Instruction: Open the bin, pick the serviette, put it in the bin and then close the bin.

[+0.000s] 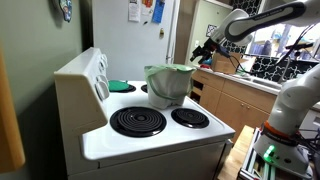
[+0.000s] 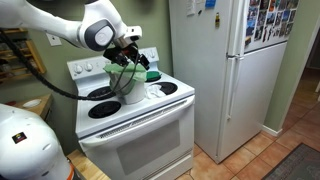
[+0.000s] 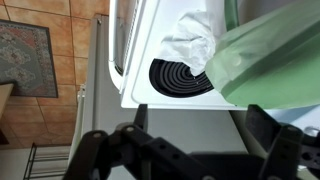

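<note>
The bin (image 1: 170,88) is pale grey with a green rim and stands in the middle of the white stove top; it also shows in an exterior view (image 2: 128,86). In the wrist view its green liner (image 3: 268,58) fills the upper right. The crumpled white serviette (image 3: 190,45) lies right against the liner's edge, over the stove top. It rests beside the bin, not in it. My gripper (image 3: 200,120) is open and empty, hovering off to the side of the bin (image 2: 128,55), higher than its rim, and showing high at the back in an exterior view (image 1: 205,50).
A flat green disc (image 1: 118,86) lies on the stove's back part. Black coil burners (image 1: 137,121) (image 3: 180,75) sit at the front. The stove's raised back panel (image 1: 85,75) stands behind. A white fridge (image 2: 225,70) stands beside the stove, and wooden cabinets (image 1: 240,100) lie beyond.
</note>
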